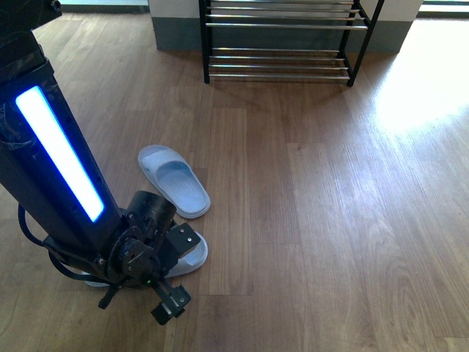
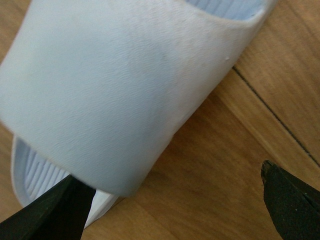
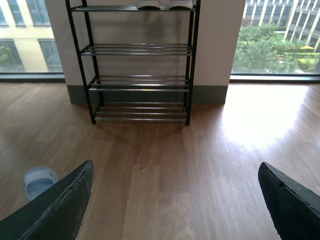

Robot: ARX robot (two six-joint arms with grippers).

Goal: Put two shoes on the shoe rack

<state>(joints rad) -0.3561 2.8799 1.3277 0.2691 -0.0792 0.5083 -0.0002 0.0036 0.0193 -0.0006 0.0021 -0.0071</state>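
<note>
Claws both stand open, the left claw (image 2: 170, 200) just above a pale slide (image 2: 110, 90) on the floor (image 2: 225, 150), the shoe rack (image 3: 140, 49) well ahead of the right claw (image 3: 176, 172).

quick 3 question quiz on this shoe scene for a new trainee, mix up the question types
1. In the front view, how many pale blue rubber slides lie on the wooden floor?
2. True or false: the right end effector is open, holds nothing and faces the black-framed chrome-rod shoe rack.
3. The left end effector is open around: A) a rod of the rack; B) the strap of the slide nearer the robot; C) nothing but bare floor.

Key: 1) two; 2) true; 3) B.
</note>
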